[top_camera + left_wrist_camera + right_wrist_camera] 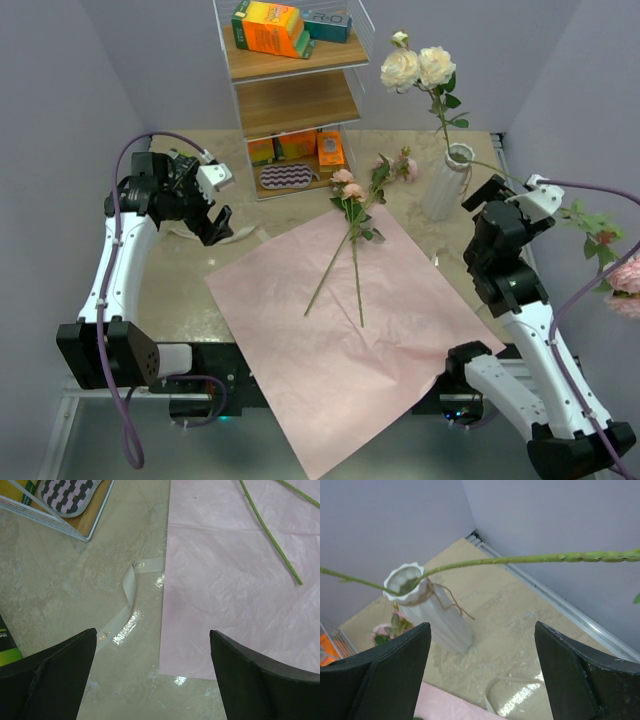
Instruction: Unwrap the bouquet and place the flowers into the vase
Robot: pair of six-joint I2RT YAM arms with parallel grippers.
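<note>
Top external tells me where the job stands: the vase [445,185] sits at the far right of the table with cream-white roses [418,68] upright in it. A leaning rose [530,559] has only its stem end over the rim and runs out sideways toward the right wall. Two pink roses [350,190] lie on the spread pink sheet [300,350], one with its bloom close beside the vase.

My right gripper [482,630] is spread wide beside the vase and grasps nothing; the leaning stem passes above its fingers without touching them. My left gripper [152,632] is equally wide and empty over the sheet's edge, with the cream ribbon [129,592] loose on the table below.

I judge that the leaning rose wants seating first. I would pinch the stem close to the rim, tip it upright and let it slide down slowly, because a sideways pull could topple the slim vase. Then I would take the sheet roses mid-stem, one at a time.

Writing: the orange-and-green box [268,25] and teal box [326,22] on the wire shelf [295,95] carry print too small to read.
</note>
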